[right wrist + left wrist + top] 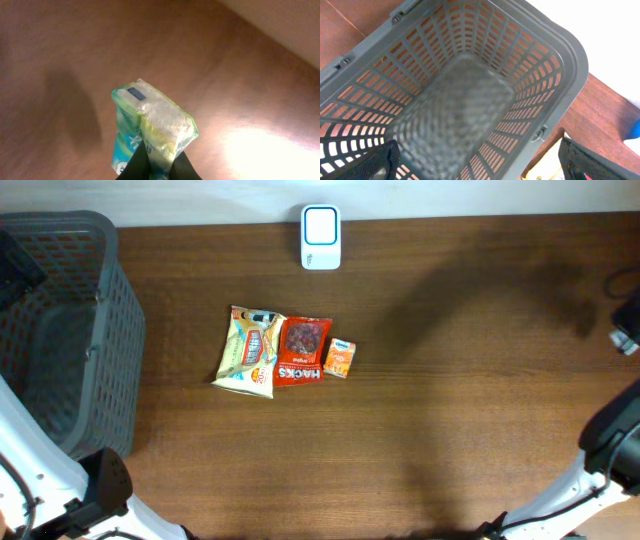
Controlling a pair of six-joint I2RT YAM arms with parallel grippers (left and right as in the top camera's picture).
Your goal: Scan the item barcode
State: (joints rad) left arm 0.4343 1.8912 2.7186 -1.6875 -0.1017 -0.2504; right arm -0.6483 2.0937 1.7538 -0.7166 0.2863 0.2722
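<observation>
Clearly the right gripper [159, 159] is clenched on a soft plastic packet [150, 117], green, blue and white, pinching its lower end so that the rest stands up past the dark fingers, over the bare wooden table [70, 45]. The packet looks light and squashy: its film is wrinkled and glossy, the white filling bulges at the free end, and the body is creased where the jaws bite, so it will likely flop or twist when swung and could slide out of a shallow pinch. A hold on the sealed edge or low on the body, as here, seems sensible, since it leaves the broad faces free to be shown; a hold across the middle would crumple the print. No barcode can be made out; a small dark patch near the top is too blurred to read. The left gripper [480, 167] hangs with its jaws spread wide and grasping nothing, over the grey slatted basket [559, 55] at the table's left side. The white scanner [320, 237] stands at the far edge, well apart from both arms, with two snack bags [275, 350] and a small orange box [340, 359] lying side by side near the middle
</observation>
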